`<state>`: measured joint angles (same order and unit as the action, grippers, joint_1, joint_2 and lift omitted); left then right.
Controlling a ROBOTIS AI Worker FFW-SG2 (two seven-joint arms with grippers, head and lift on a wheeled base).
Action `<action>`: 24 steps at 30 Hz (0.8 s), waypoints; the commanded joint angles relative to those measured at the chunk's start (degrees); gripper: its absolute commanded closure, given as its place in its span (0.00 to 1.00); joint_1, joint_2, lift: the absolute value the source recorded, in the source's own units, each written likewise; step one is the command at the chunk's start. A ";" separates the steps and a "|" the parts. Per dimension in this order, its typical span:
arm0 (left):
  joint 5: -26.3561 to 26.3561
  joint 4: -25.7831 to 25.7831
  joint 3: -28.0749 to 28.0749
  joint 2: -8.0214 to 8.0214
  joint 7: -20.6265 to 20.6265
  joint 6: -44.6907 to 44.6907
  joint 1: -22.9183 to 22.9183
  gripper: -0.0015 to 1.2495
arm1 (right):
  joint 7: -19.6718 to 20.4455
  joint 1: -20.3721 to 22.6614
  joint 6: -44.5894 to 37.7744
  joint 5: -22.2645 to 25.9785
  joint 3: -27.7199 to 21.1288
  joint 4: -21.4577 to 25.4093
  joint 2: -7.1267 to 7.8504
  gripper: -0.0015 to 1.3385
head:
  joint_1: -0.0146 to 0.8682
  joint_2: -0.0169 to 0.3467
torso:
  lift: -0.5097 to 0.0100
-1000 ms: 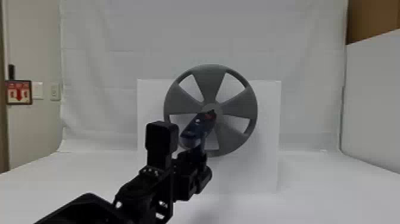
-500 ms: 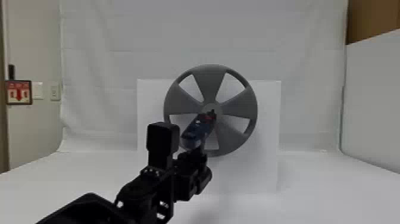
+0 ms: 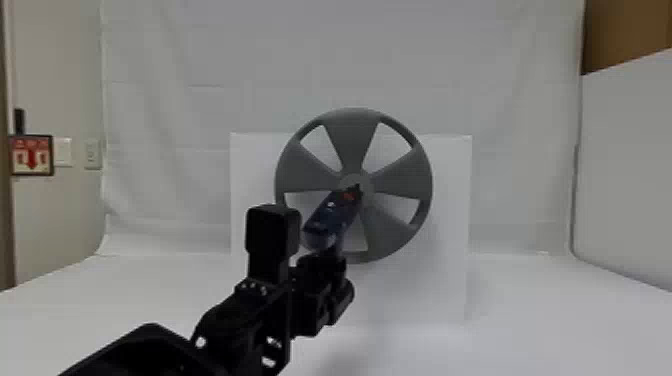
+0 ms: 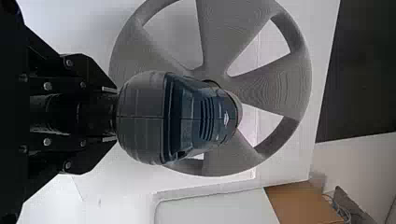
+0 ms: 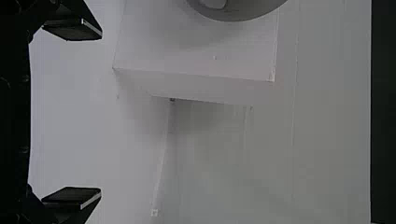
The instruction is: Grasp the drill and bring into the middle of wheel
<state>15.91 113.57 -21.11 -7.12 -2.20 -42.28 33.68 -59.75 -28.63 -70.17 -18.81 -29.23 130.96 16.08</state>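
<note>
Left end effector (image 3: 326,262) grasping the drill (image 3: 325,222), its tip over the wheel's (image 3: 350,130) middle

I have the left end effector clenched on the drill just below its rounded body. From the head view, the drill slants up and to the right, its tip overlapping the wheel's hub (image 3: 350,178); I can't tell whether they touch. The grey wheel is upright in front of a white block (image 3: 452,210), which stands on the white surface (image 3: 565,325). My right end effector (image 5: 101,113) is released, fingers well apart, with the block and part of the wheel beyond it in its wrist view.
</note>
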 commanded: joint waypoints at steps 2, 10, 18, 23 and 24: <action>0.00 -0.02 0.02 0.00 0.00 0.01 -0.01 0.98 | 0.07 0.06 0.03 0.00 0.05 0.00 0.00 0.09 | 0.08 0.13 | 0.21; -0.09 -0.02 -0.07 0.00 0.00 0.01 -0.01 0.98 | -0.02 0.06 -0.05 0.00 0.05 0.00 0.00 0.09 | 0.08 0.13 | 0.21; -0.18 -0.02 0.10 0.00 0.00 0.01 0.07 0.98 | 0.07 0.06 -0.05 0.00 0.05 0.00 0.00 0.09 | 0.08 0.13 | 0.21; -0.18 -0.02 0.10 0.00 0.00 0.01 0.07 0.98 | -0.02 -0.03 -0.05 0.00 0.05 0.00 0.00 0.09 | 0.08 0.13 | 0.21; -0.18 -0.02 0.10 0.00 0.00 0.01 0.07 0.98 | 0.07 -0.03 -0.05 0.00 0.05 0.00 0.00 0.09 | 0.08 0.13 | 0.21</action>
<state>15.73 113.55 -21.02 -7.12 -2.20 -42.27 33.75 -59.74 -28.63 -70.21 -18.81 -29.26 130.96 16.08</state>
